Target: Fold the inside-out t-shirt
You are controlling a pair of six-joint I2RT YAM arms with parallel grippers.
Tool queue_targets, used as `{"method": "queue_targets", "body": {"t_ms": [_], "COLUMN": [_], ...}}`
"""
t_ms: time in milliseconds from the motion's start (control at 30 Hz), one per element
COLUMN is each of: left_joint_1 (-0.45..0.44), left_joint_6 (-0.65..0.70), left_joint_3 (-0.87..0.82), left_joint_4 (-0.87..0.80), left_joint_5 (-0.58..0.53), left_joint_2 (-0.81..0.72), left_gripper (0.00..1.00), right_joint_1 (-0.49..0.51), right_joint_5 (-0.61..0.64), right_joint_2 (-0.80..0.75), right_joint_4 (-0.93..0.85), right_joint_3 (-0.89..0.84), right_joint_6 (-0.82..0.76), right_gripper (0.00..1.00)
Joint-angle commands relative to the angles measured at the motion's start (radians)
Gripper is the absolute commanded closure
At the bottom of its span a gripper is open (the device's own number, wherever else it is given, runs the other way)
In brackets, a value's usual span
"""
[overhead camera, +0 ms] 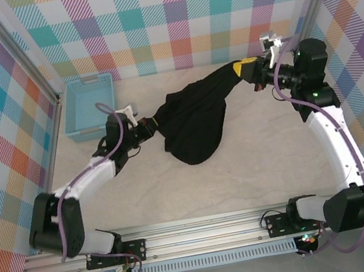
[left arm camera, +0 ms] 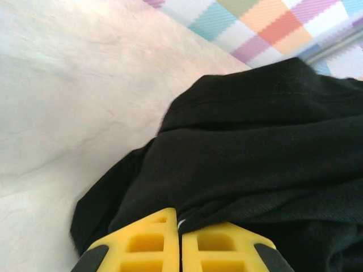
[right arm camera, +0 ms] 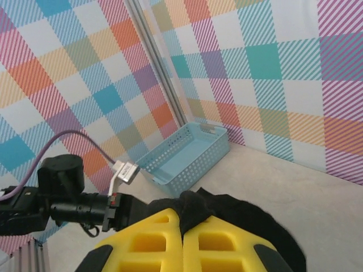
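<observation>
Top external view: the soft black cloth t-shirt [overhead camera: 196,116] is slung between the two arms, to the right of the light blue perforated plastic basket [overhead camera: 88,110], which sits in the far left corner. The shirt's bulk lies in a rounded heap on the pale marbled table [overhead camera: 258,172]. One end stretches in a tapering band away from the basket toward the right gripper [overhead camera: 249,69], over by the right wall. The left gripper [overhead camera: 146,124] meets the edge of the cloth nearest the basket (just right of the basket's near corner).

Left wrist view gives what the overhead cannot. The yellow fingers [left arm camera: 144,246] of the left gripper [left arm camera: 180,224] are pressed together on a fold of the t-shirt [left arm camera: 255,153], well above the table [left arm camera: 68,85].

Right wrist view shows the right gripper [right arm camera: 182,221] likewise clamped, with a tuft of the t-shirt [right arm camera: 195,204] caught between its tips. The basket [right arm camera: 187,156] lies beyond, against the checked wall [right arm camera: 272,68], and the left arm [right arm camera: 62,198] is on the near side of it.
</observation>
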Motion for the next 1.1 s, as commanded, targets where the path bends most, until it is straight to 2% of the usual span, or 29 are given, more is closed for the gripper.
{"method": "queue_targets", "body": {"t_ms": [0,100,167,300,400,500,633,900,1067], "left_joint_1": [0.027,0.022,0.009,-0.070,-0.157,-0.254,-0.325,-0.329,-0.328], "left_joint_6": [-0.003,0.027,0.066,0.163,0.229,0.323,0.439,0.567,0.581], "left_joint_3": [-0.094,-0.149,-0.175,-0.182,-0.133,-0.039,0.122,0.413,0.533], "left_joint_4": [-0.113,-0.144,-0.139,-0.161,-0.168,-0.184,-0.234,-0.381,-0.406], "left_joint_5": [-0.151,-0.144,-0.125,-0.137,-0.124,-0.099,-0.115,-0.132,-0.165], "left_joint_2": [-0.082,-0.112,-0.141,-0.237,-0.237,-0.133,0.066,0.381,0.509], "left_gripper": [0.88,0.77,0.63,0.37,0.28,0.25,0.24,0.27,0.33], "right_joint_1": [-0.011,0.010,0.032,0.097,0.128,0.138,0.146,0.147,0.147], "right_joint_5": [-0.036,-0.025,-0.017,0.004,0.036,0.064,0.082,0.155,0.164], "right_joint_2": [0.013,0.035,0.054,0.058,0.021,-0.019,-0.063,-0.141,-0.163], "right_joint_4": [0.142,0.121,0.091,0.009,-0.036,-0.086,-0.089,-0.157,-0.165], "right_joint_3": [-0.033,-0.096,-0.132,-0.221,-0.300,-0.365,-0.453,-0.544,-0.592], "right_joint_6": [0.075,0.071,0.070,0.069,0.083,0.099,0.146,0.178,0.182], "right_gripper": [1.00,1.00,1.00,1.00,1.00,1.00,1.00,1.00,1.00]}}
